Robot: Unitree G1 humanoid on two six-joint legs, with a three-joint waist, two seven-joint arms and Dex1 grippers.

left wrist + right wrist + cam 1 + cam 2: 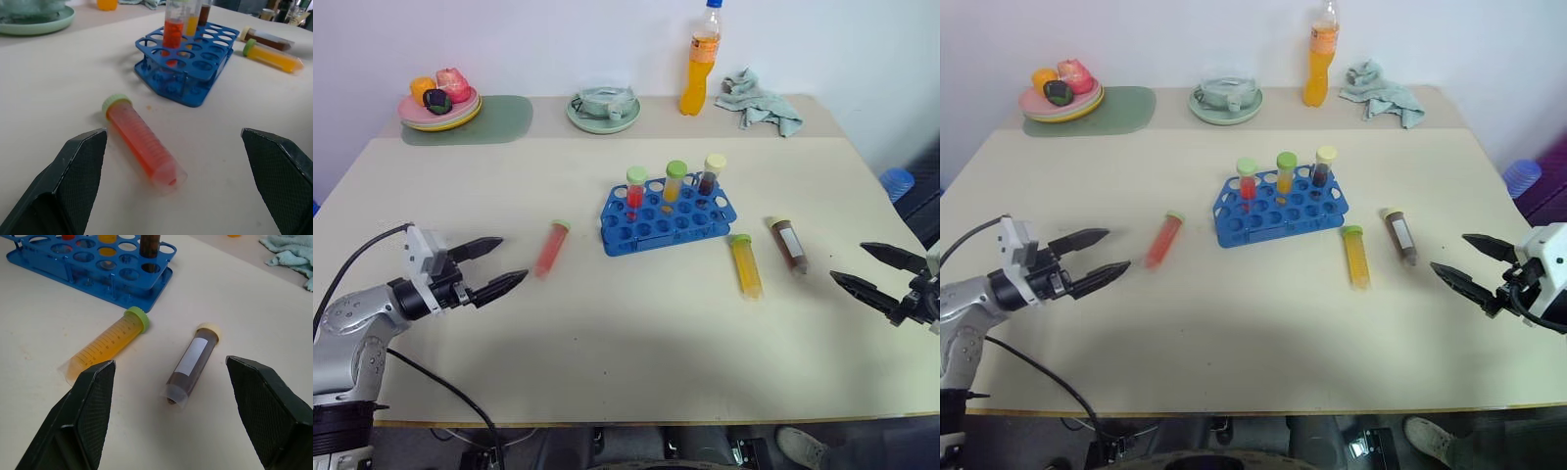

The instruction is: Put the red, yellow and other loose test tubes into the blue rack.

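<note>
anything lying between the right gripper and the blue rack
Yes: two loose tubes lie on the table between the right gripper and the blue rack, the brown tube nearer the gripper, the yellow tube nearer the rack. The head views show this.

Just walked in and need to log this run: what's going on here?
A robot is loading test tubes into the blue rack, where three already stand. Three still lie on the table: the red tube ahead of the open left pincer, the yellow tube and brown tube near the open right pincer. Neither pincer holds anything.
</note>
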